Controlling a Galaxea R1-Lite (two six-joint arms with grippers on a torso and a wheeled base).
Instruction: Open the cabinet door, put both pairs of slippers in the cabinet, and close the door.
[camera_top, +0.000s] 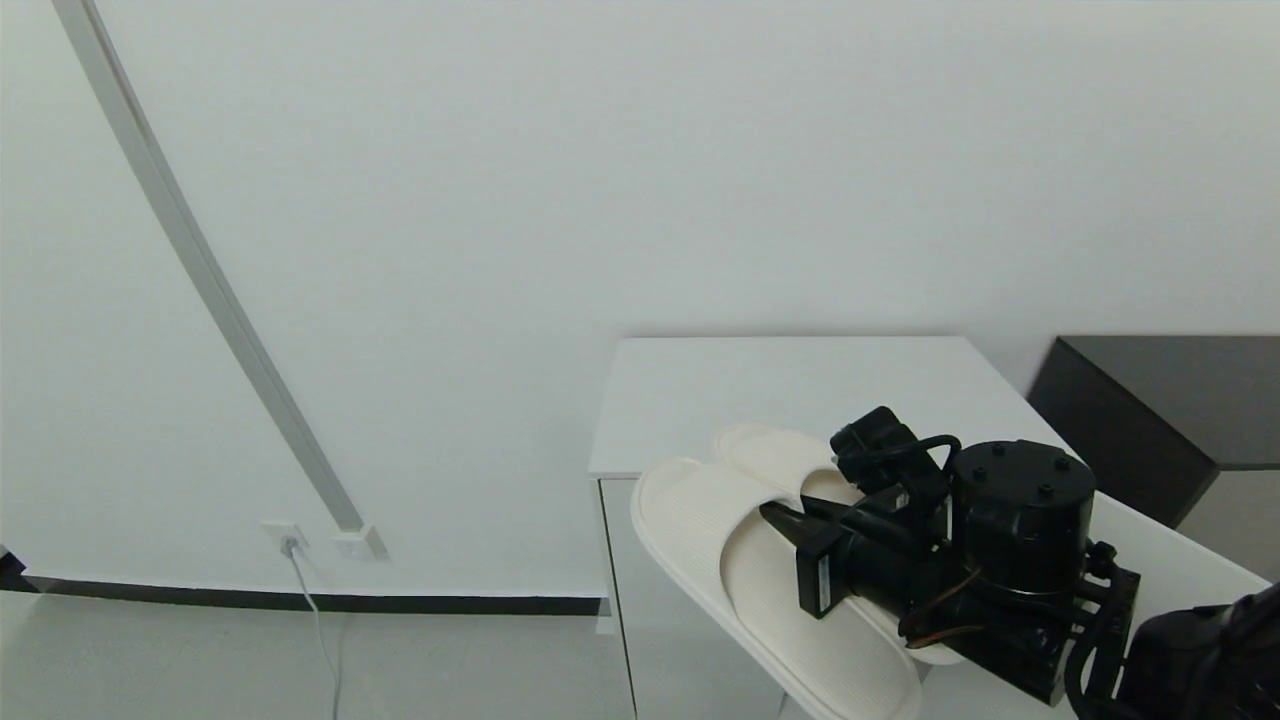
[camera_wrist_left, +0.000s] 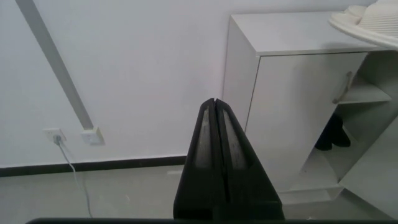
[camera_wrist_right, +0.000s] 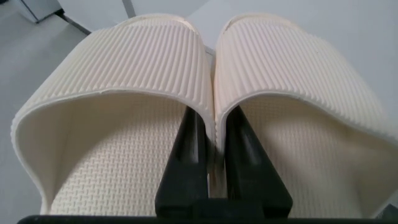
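- Right jaws are clenched on the pair of white slippers (camera_top: 740, 540). In the right wrist view one black finger (camera_wrist_right: 189, 155) sits inside each slipper, and the two adjoining side walls are pinched between the fingers.
- The slippers lie side by side, toes away from the wrist, held over the front left edge of the white cabinet (camera_top: 780, 390).
- Left jaws are pressed together with nothing between them, their fingers (camera_wrist_left: 205, 149) touching along their length. They hang over the floor, to the left of the cabinet.
- In the left wrist view the left door (camera_wrist_left: 298, 112) is shut, its handle (camera_wrist_left: 342, 87) towards the opening.
- A shelf (camera_wrist_left: 367, 94) shows inside, and a dark thing (camera_wrist_left: 333, 134) stands lower down. I cannot tell what it is.
- A wall socket (camera_top: 285, 535) with a cable sits low on the wall.
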